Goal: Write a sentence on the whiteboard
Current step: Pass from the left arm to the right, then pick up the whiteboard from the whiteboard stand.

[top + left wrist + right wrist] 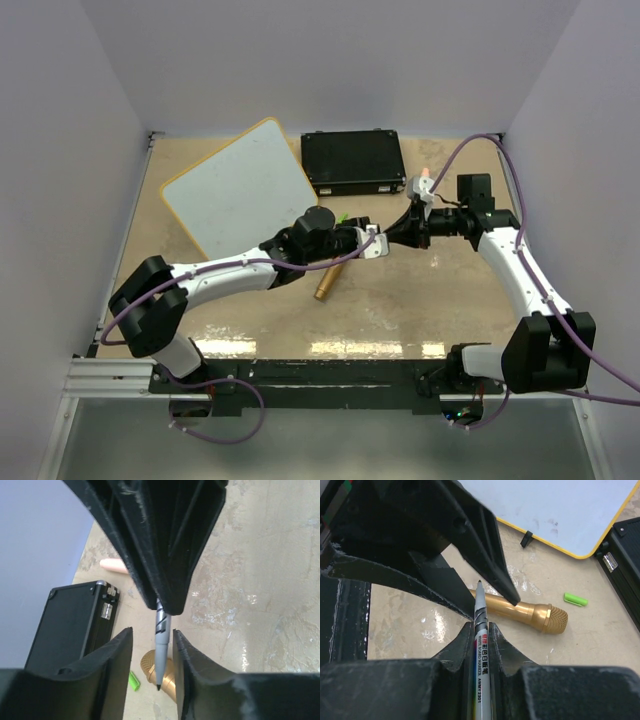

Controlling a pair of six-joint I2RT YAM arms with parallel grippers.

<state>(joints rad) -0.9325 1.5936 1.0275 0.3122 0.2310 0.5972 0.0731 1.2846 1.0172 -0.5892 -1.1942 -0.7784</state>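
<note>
The whiteboard point(240, 190), white with a yellow rim, lies tilted at the back left; its corner also shows in the right wrist view point(555, 510). No green lettering shows on it, only faint smudges. My right gripper point(400, 233) point(480, 627) is shut on an uncapped grey marker point(482, 650), tip pointing away. My left gripper point(368, 243) point(152, 637) is open, and the marker point(162, 635) tip hangs between its fingers without touching them. The two grippers meet above the table's middle, right of the board.
A gold microphone point(328, 282) point(530, 614) lies on the table below the grippers. A green marker cap point(575, 599) point(134, 681) lies near it. A black case point(353, 162) point(70, 625) sits at the back centre. A pink object point(425, 178) lies right of it.
</note>
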